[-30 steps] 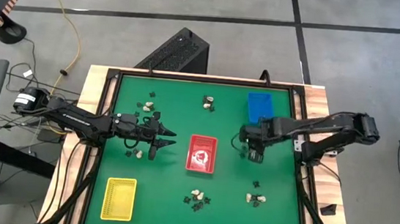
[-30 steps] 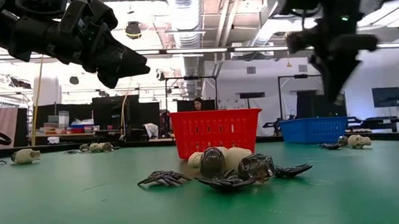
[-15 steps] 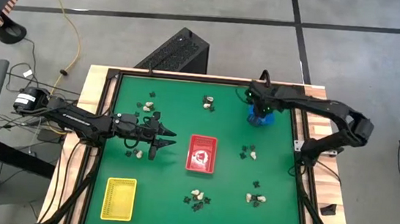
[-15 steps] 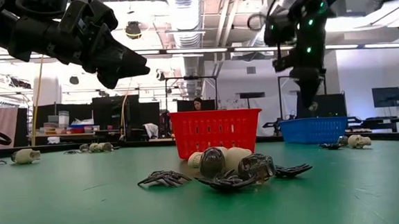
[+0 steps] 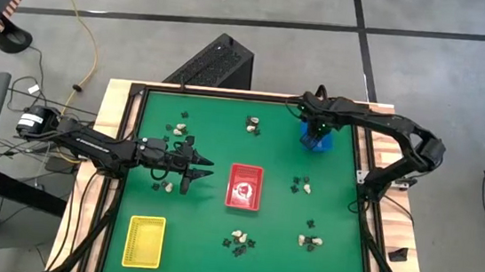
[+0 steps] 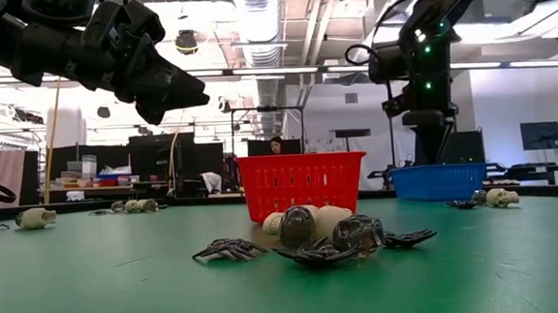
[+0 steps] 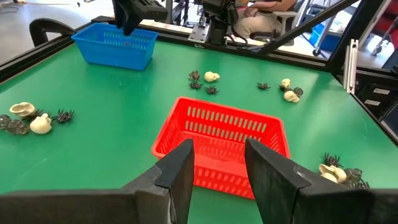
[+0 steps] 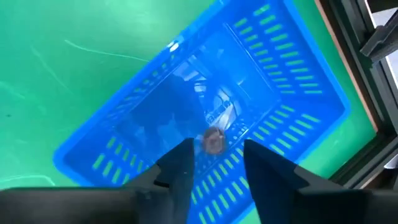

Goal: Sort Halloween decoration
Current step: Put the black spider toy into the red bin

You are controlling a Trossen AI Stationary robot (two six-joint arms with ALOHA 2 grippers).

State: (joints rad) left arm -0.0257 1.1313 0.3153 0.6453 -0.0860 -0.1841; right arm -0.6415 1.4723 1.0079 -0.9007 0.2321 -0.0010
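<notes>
My right gripper [image 8: 214,163] hangs straight over the blue basket [image 5: 315,130] at the far right of the green table [image 5: 223,152], its fingers [image 8: 177,165] parted with nothing between them. Just below the gap a small round greyish Halloween decoration piece [image 8: 214,140] shows inside the blue basket; whether it rests on the floor I cannot tell. My left gripper [image 7: 217,163] hovers above the table left of the red basket [image 5: 244,186], pointing at it, its fingers [image 7: 268,171] moderately apart and empty. The yellow basket [image 5: 145,239] sits near the front left corner. The other decoration pieces lie scattered on the green table in small clusters of cream skulls and black spiders: one behind my left gripper [image 5: 177,131], one at the far middle [image 5: 252,125], one right of the red basket [image 5: 302,188], and two near the front [image 5: 239,240] [image 5: 309,241].
</notes>
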